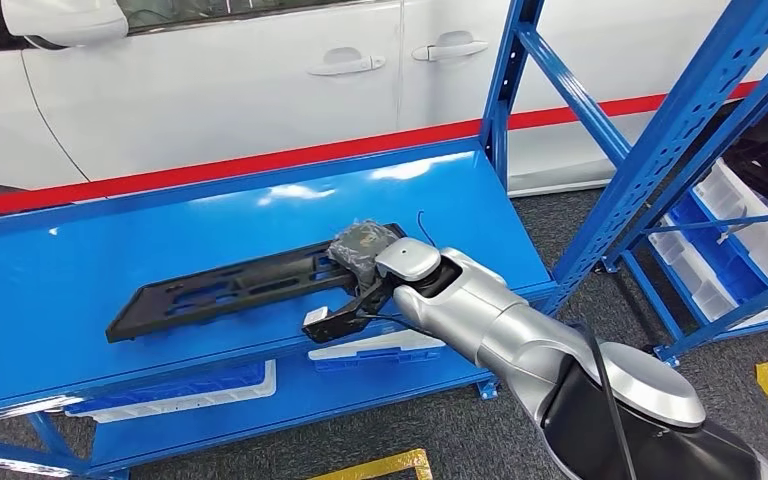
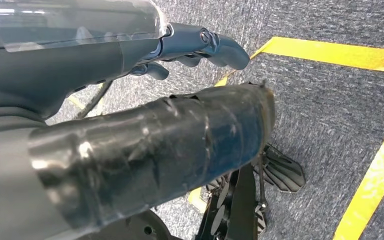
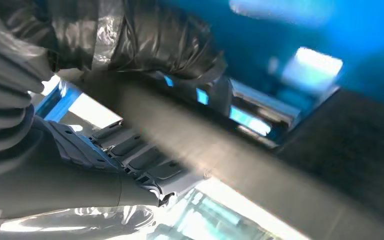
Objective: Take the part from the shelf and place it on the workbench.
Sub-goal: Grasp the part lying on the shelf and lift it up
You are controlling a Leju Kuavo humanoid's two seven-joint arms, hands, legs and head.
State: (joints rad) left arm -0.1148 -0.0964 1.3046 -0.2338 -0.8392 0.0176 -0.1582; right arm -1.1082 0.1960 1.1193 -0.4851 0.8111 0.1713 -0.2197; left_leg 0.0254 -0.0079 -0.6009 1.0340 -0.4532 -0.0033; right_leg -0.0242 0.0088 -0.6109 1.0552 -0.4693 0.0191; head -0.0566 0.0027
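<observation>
Nearest in the head view, the silver right arm (image 1: 520, 335) is seen rising from the lower right corner and reaching forward to the left over the front edge of the blue desk (image 1: 80, 270); at its end the right hand (image 1: 360, 270) is closed around the near right end of the part (image 1: 240, 285), a long, flat black frame with openings along its length; the wrapped thumb is under the part and the dark fingers are laid over its top, as the blurred right wrist view also shows, where the fingers (image 3: 130, 155) are pressed against the upper side of the dark bar. The part is seen lying lengthwise on the desk, its far end pointing left and its held end close to the desk's front right corner. Below the desk top, a lower shelf (image 1: 380, 395) carrying white bins is visible. The left hand (image 2: 195, 47) is seen in the left wrist view hanging above grey carpet (image 2: 330, 100) marked with yellow lines; its dark fingers are bent loosely, apart from the thumb, with nothing held. To the right stands a blue rack (image 1: 660, 150) with white bins; farthest back, behind the desk, a white car (image 1: 260, 80) is seen.
</observation>
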